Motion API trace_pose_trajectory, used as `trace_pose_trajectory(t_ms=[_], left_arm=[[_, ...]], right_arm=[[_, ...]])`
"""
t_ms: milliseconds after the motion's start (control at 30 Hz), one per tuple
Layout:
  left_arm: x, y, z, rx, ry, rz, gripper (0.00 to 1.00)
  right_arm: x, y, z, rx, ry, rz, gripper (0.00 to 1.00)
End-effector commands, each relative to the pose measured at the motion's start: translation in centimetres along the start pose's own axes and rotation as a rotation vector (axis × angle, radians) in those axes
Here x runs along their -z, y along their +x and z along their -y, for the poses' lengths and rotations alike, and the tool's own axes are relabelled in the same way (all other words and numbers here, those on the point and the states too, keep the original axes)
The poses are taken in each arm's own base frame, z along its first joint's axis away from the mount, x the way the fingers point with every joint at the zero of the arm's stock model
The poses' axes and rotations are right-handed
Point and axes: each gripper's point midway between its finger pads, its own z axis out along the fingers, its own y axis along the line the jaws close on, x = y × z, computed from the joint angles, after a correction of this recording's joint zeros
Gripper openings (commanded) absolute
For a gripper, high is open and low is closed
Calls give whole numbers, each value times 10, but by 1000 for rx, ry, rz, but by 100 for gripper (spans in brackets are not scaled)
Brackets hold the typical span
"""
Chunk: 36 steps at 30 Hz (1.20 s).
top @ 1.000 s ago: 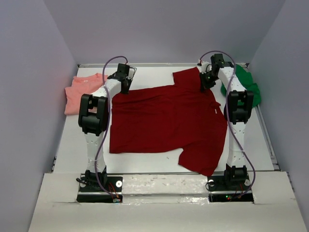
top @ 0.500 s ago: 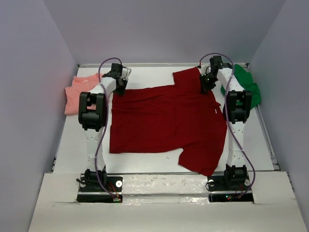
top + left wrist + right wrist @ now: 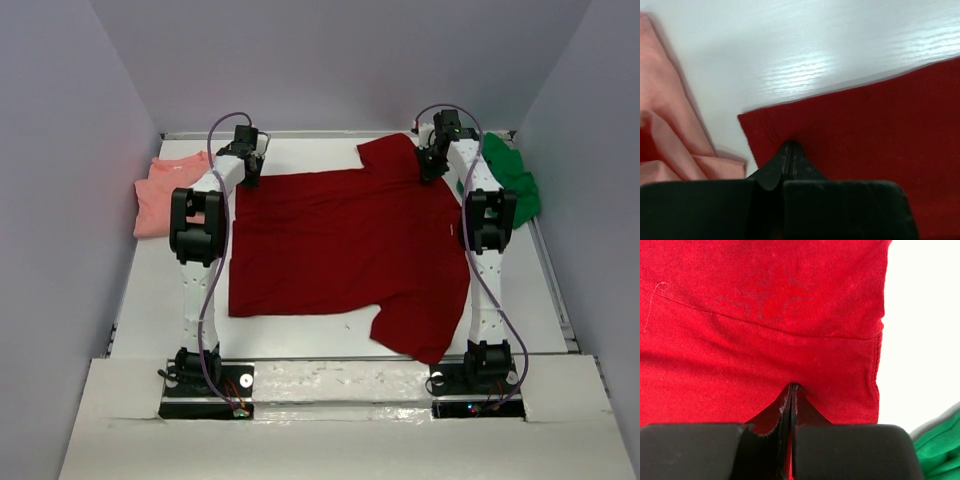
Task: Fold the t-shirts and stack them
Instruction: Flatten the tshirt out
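The dark red t-shirt lies spread over the middle of the table. My left gripper is shut on its far-left hem corner; in the left wrist view the shut jaws pinch the red cloth near that corner. My right gripper is shut on the shirt near its far-right sleeve; the right wrist view shows the shut jaws pinching red cloth by a seam. The salmon pink t-shirt lies crumpled at the far left, also in the left wrist view. The bright green t-shirt lies bunched at the far right.
The white table is walled by grey panels on three sides. The arm bases stand at the near edge. A strip of bare table runs along the far edge behind the red shirt, and another along the near edge.
Both grippers have moved slightly toward the far edge with the red cloth in them, and the shirt's far edge has shifted a little with them.
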Motion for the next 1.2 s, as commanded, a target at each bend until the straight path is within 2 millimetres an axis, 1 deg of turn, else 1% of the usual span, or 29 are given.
trace_pose_trajectory(t_ms=[0, 100, 133, 233, 333, 367, 400, 433, 500, 533, 567, 600, 633, 667, 700, 733, 767, 800, 833, 867, 900, 933, 967, 1000, 1033, 1067, 1100, 1133, 1167], left_arm=[[14, -24, -27, 27, -134, 53, 0], [21, -35, -39, 37, -196, 98, 0], [26, -40, -40, 30, -203, 117, 0], [33, -53, -45, 15, -245, 155, 0], [35, -60, -50, 0, -293, 170, 0], [36, -66, -49, -7, -305, 187, 0], [37, -70, -50, -6, -317, 196, 0], [41, -78, -51, -6, -321, 213, 0], [46, -85, -50, -6, -328, 226, 0], [49, -87, -51, -5, -336, 231, 0], [54, -92, -50, -5, -338, 245, 0], [61, -96, -52, -6, -348, 253, 0], [65, -98, -52, -5, -351, 259, 0], [68, -98, -53, -7, -356, 256, 0], [76, -101, -56, 3, -366, 265, 0], [82, -102, -58, 11, -374, 267, 0], [86, -100, -59, 11, -374, 260, 0], [90, -100, -59, 16, -373, 260, 0], [101, -102, -58, 27, -362, 274, 0], [106, -100, -57, 28, -354, 269, 0], [122, -104, -56, 39, -340, 293, 0], [128, -104, -56, 39, -340, 298, 0], [131, -103, -49, 33, -297, 302, 0], [132, -93, -45, 30, -281, 278, 0], [139, -85, -36, 20, -230, 275, 0], [148, -92, -32, 15, -199, 302, 0], [146, -75, -25, 0, -167, 256, 0], [154, -71, -21, -7, -135, 257, 0], [148, -52, -4, -43, -48, 201, 0]], right_arm=[[-6, -21, 21, 11, 112, 67, 0], [-10, -25, 26, 34, 132, 82, 0], [-12, -30, 28, 45, 139, 98, 0], [-14, -40, 32, 71, 151, 135, 0], [-16, -54, 33, 94, 145, 191, 0], [-18, -56, 33, 102, 141, 200, 0], [-15, -64, 33, 107, 142, 225, 0], [-20, -64, 32, 106, 132, 227, 0], [-17, -71, 27, 114, 105, 256, 0], [-12, -74, 25, 114, 95, 269, 0], [6, -84, 21, 121, 83, 301, 1], [16, -88, 16, 125, 61, 317, 17], [27, -92, 14, 127, 56, 328, 20], [31, -86, 8, 124, 37, 315, 22], [65, -98, 4, 138, 36, 361, 28], [76, -98, -5, 148, 26, 364, 34], [79, -87, -9, 145, 11, 338, 42], [93, -86, -13, 149, 6, 341, 50], [120, -84, -17, 157, 8, 338, 58], [131, -81, -19, 155, 9, 330, 61], [158, -76, -24, 152, 10, 323, 64], [171, -73, -28, 156, 6, 324, 66], [186, -72, -31, 158, 8, 335, 67], [201, -70, -34, 160, 12, 349, 68], [228, -63, -40, 167, 18, 374, 69], [240, -59, -43, 169, 22, 387, 69], [249, -52, -46, 181, 26, 391, 69], [241, -31, -46, 173, 37, 338, 69], [257, -24, -47, 175, 64, 354, 69]])
